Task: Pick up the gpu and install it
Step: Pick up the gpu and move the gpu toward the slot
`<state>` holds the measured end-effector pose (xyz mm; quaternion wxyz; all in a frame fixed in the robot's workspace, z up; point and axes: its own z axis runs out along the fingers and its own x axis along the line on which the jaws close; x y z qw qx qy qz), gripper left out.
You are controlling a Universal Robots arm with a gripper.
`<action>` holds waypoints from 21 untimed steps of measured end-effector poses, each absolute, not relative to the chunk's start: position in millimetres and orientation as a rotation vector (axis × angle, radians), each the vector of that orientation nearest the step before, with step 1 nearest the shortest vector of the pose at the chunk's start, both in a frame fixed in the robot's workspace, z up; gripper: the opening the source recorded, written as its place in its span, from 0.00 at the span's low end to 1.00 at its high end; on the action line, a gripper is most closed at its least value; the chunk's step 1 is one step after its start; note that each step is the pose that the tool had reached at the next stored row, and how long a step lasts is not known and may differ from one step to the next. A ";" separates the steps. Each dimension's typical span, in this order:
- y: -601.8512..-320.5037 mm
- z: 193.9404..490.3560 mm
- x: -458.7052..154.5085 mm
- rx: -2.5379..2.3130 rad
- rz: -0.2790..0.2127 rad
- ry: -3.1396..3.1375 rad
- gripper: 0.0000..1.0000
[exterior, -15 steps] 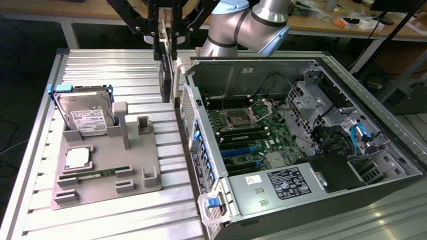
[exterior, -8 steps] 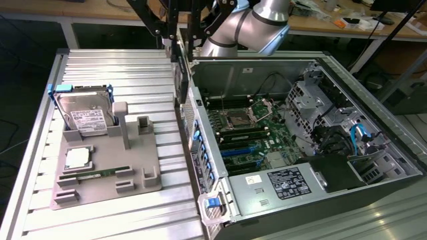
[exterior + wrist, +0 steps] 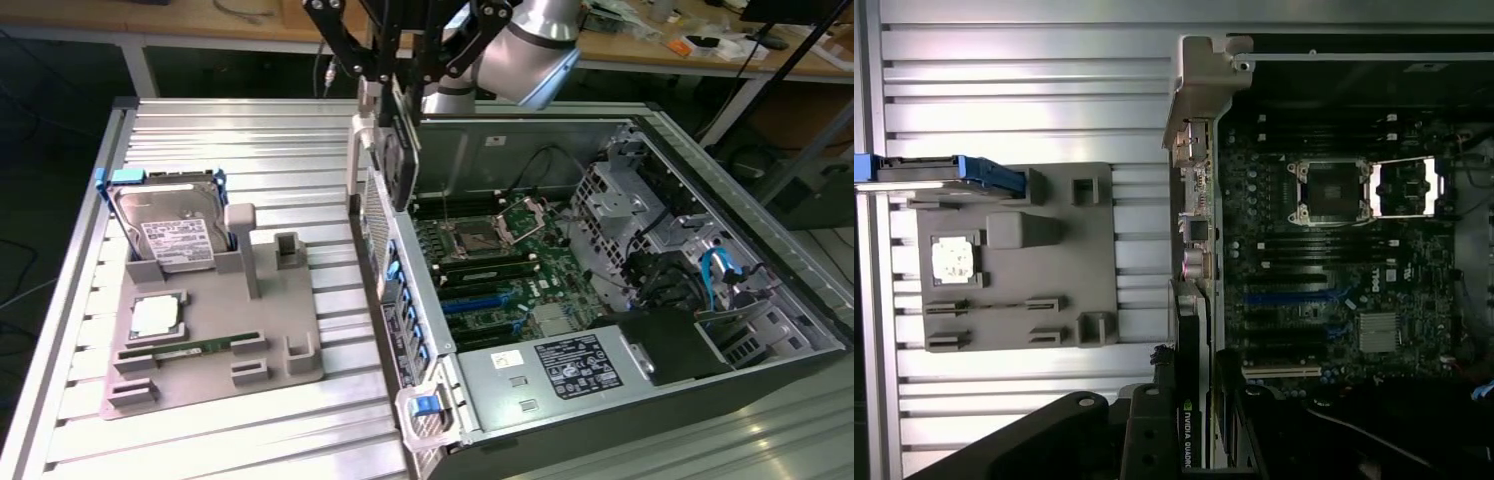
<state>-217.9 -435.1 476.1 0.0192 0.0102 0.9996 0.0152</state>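
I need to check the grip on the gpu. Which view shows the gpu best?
The exterior view: the gpu hangs upright from the gripper above the case's edge, its dark flat side showing. The wrist view looks down along the card, at its labelled edge.

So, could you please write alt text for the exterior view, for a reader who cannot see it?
The gripper holds the gpu upright above the wall of the open computer case on the exterior view's left. Beside the case, a grey fixture carries a hard drive.
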 end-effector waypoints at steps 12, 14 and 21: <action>-435.1 472.3 -173.8 0.032 0.047 3.103 0.27; -435.1 471.7 -166.8 0.032 0.047 3.103 0.27; -435.1 469.6 -142.6 0.032 0.047 3.103 0.27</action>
